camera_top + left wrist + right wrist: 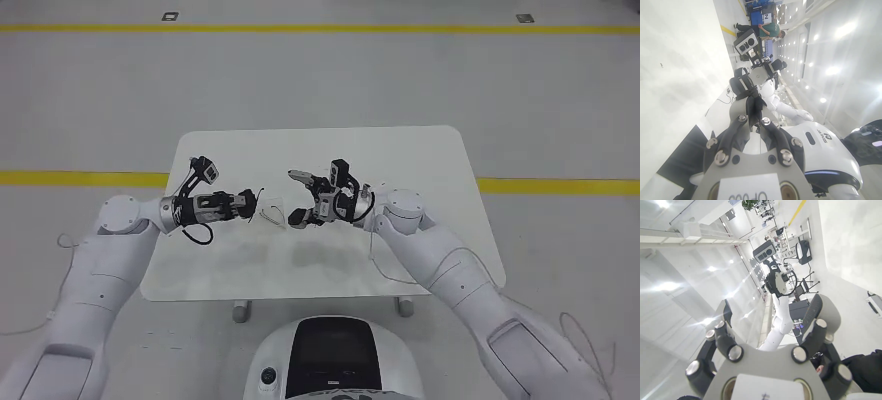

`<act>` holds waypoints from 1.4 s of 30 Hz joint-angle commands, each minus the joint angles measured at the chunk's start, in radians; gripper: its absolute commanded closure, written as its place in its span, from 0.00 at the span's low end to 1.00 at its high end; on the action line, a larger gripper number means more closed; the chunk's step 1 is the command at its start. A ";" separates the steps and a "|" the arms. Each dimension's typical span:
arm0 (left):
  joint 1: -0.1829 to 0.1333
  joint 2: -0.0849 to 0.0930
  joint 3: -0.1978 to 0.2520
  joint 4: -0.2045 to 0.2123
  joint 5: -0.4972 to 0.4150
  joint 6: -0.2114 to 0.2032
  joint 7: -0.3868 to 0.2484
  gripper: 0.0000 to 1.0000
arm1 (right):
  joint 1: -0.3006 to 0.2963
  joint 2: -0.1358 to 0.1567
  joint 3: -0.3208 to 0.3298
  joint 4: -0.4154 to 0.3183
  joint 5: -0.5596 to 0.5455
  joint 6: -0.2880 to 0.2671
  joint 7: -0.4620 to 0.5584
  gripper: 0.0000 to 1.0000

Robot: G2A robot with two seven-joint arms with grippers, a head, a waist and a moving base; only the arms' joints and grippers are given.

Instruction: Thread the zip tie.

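1. The zip tie (272, 212) is over the middle of the white table (420, 160), in the gap between the two grippers.
2. It is a thin, nearly straight strand with a slight curve. In the top view it lies across the left fingertips, roughly crosswise to the line that joins the two grippers.
3. One end of the tie sticks out from the left fingertips toward the far edge of the table.
4. The left gripper (255, 206) points across the table toward the right arm. Its own wrist view shows the left gripper (753, 103) with its dark pads pressed together, pinching the tie between its two ends.
5. In the right wrist view the zip tie (796, 280) shows as a thin dark strand at the left gripper's tips.
6. The right gripper (296, 197) faces the left one, its tips a short way from the tie. They do not touch it.
7. Its jaws are spread wide, one finger toward the far edge of the table and the other toward the near edge. The right gripper (770, 308) has nothing between its pads.
8. How high the tie is above the table cannot be told from these views.
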 commanded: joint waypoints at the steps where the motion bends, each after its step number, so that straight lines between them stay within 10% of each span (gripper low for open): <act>1: 0.000 0.000 0.000 0.000 0.000 0.000 0.000 1.00 | 0.027 -0.014 -0.018 0.030 0.014 -0.002 0.004 0.00; 8: 0.000 0.000 0.000 0.000 0.000 0.000 0.000 1.00 | 0.109 -0.072 -0.069 0.165 0.076 -0.046 -0.003 0.00; 16: 0.021 0.001 0.007 -0.038 -0.007 0.012 0.011 1.00 | 0.108 -0.074 -0.070 0.171 0.076 -0.051 -0.007 0.00; 39: -0.033 -0.043 0.163 -0.018 -0.031 0.022 0.015 1.00 | -0.118 0.021 0.117 -0.096 -0.088 -0.005 -0.035 0.00; 41: -0.033 -0.043 0.163 -0.018 -0.031 0.022 0.015 1.00 | -0.124 0.022 0.118 -0.108 -0.100 -0.006 -0.038 0.08; 42: -0.033 -0.043 0.163 -0.018 -0.031 0.022 0.015 1.00 | -0.126 0.022 0.117 -0.112 -0.106 -0.006 -0.039 0.27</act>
